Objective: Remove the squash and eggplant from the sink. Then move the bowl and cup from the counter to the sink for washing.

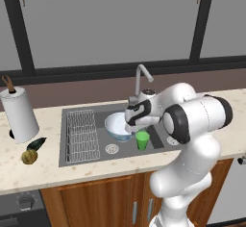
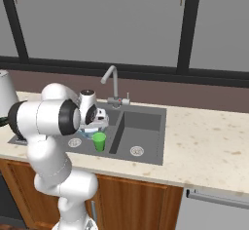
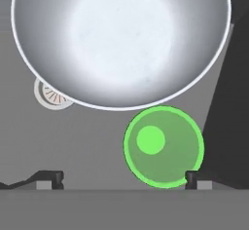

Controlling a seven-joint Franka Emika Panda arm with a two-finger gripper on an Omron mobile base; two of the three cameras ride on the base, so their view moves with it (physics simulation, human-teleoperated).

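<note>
The tool (image 3: 124, 178) is hanging above the left basin of the sink (image 1: 158, 146) with its jaws spread wide and nothing between them. The cup (image 3: 163, 147) is standing upright on the basin floor, directly below one fingertip, and the bowl (image 3: 121, 39) is sitting just beside it, their rims close or touching. The squash (image 1: 29, 157) and eggplant (image 1: 36, 144) are lying on the desk (image 1: 29, 173) left of the sink, near the paper towel roll (image 1: 19, 115). By this layout all four items appear placed, so the step in hand looks like the retreat. To do it well, the tool should be rising straight up, keeping that fingertip off the cup's rim and clearing the faucet (image 2: 111, 80) before swinging away.

In both base views the arm is covering part of the bowl and the tool itself. Whether cup and bowl are actually in contact is hard to make out. The drain (image 3: 52, 95) is half hidden under the bowl.
</note>
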